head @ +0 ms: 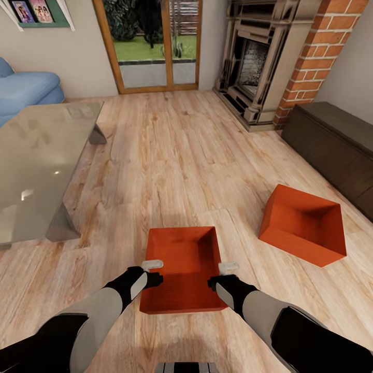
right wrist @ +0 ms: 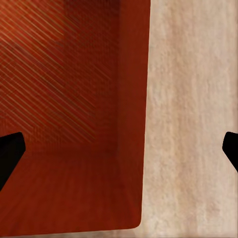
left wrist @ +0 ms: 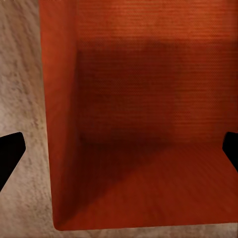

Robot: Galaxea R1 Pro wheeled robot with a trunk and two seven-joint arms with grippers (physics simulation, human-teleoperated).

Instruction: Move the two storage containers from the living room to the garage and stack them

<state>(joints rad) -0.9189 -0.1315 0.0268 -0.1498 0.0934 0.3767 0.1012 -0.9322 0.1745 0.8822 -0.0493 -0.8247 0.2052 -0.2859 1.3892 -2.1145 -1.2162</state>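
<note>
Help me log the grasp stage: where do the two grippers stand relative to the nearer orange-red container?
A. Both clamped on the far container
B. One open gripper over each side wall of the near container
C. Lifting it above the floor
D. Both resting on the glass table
B: the left gripper and right gripper straddle opposite walls of the near container, fingers apart, with it on the wood floor.

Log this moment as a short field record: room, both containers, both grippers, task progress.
room: living room, light wood plank floor
near container: on the floor, between both arms
far container: on the floor near the dark cabinet, untouched
left gripper: open, straddling the near container's left wall
right gripper: open, straddling its right wall
progress: nothing lifted yet
</note>
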